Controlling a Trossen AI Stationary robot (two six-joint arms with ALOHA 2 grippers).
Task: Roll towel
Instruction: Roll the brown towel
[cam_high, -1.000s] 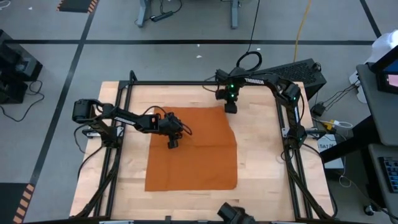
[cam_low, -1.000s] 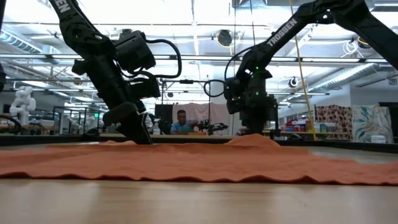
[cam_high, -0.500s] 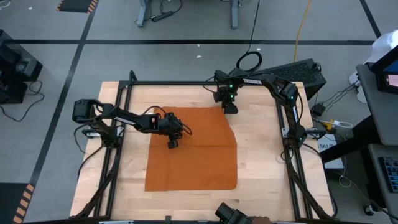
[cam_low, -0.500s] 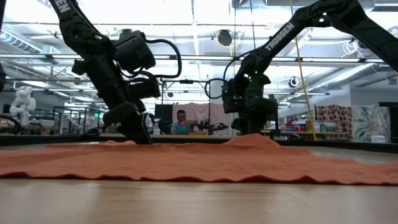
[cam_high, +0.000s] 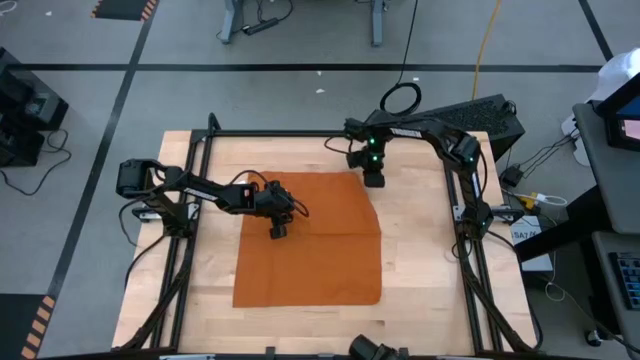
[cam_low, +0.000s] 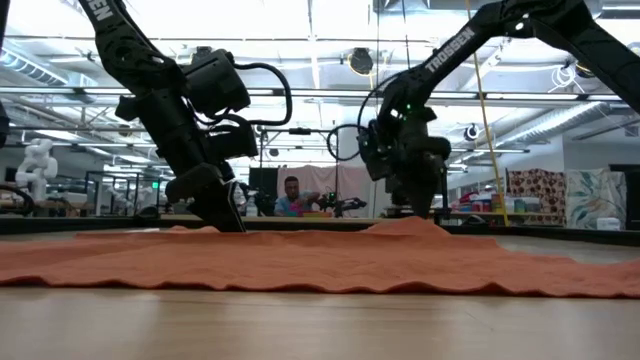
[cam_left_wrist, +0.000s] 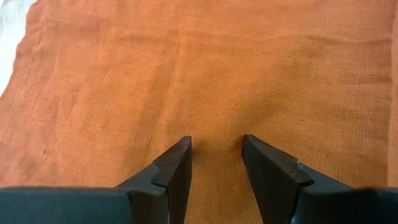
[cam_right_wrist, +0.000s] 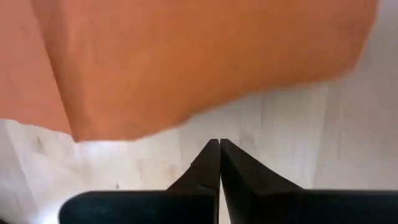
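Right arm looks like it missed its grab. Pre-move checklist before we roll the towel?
1. Towel spread flat on table: ok, slight hump at far edge.
2. Right gripper holding towel: not ok, fingers shut with nothing between them, over bare wood beside the towel's edge.
3. Left gripper on towel: ok, fingers apart, tips at the cloth.
4. Left gripper pinching cloth: no.
5. White tag position: cannot tell.

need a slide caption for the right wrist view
Right hand, fingers shut and empty, hovers over bare table beside the rust towel edge.
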